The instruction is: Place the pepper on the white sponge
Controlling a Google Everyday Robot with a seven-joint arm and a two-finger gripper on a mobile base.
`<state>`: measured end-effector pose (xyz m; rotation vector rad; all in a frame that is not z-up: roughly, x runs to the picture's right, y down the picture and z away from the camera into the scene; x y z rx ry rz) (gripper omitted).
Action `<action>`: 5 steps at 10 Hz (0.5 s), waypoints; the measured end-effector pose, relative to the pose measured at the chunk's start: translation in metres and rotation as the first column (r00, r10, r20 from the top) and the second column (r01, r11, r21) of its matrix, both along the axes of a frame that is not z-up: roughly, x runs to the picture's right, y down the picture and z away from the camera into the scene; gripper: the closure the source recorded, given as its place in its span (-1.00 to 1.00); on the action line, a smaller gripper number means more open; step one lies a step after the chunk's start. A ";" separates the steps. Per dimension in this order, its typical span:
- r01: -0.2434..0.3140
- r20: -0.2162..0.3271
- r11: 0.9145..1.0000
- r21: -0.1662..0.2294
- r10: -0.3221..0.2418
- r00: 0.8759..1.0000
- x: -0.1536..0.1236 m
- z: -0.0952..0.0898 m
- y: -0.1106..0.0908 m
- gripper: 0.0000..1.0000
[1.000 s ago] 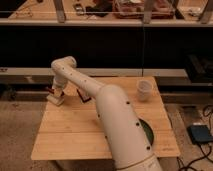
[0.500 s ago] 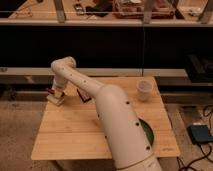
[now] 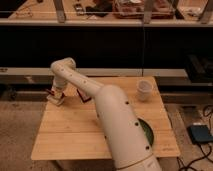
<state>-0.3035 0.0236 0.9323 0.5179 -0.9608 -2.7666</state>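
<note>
1. One white arm (image 3: 107,115) rises from the near edge of the picture, runs up and leftward across the wooden tabletop (image 3: 75,130), bends at an elbow near the far left corner, then drops downward.
2. Its end effector (image 3: 56,95) hangs over the far left corner of the tabletop; whether the fingers are apart or together, I cannot tell.
3. Directly beneath it lies the white sponge (image 3: 54,99) (a pale pad at the tabletop's left edge).
4. A dark red sliver, apparently the pepper (image 3: 50,92), shows just beside the end effector's tip, over the sponge; contact is unclear.
5. A pale cup (image 3: 144,90) stands far right; a green round object (image 3: 146,131) peeks out behind the arm, near right.
</note>
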 end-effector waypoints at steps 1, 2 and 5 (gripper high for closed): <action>0.003 0.000 1.000 -0.001 -0.003 1.000 -0.001 0.000 0.001 -0.22; 0.004 0.000 1.000 -0.001 -0.004 1.000 -0.002 0.000 0.001 -0.23; 0.009 -0.002 1.000 -0.003 -0.009 1.000 -0.003 0.001 0.002 -0.23</action>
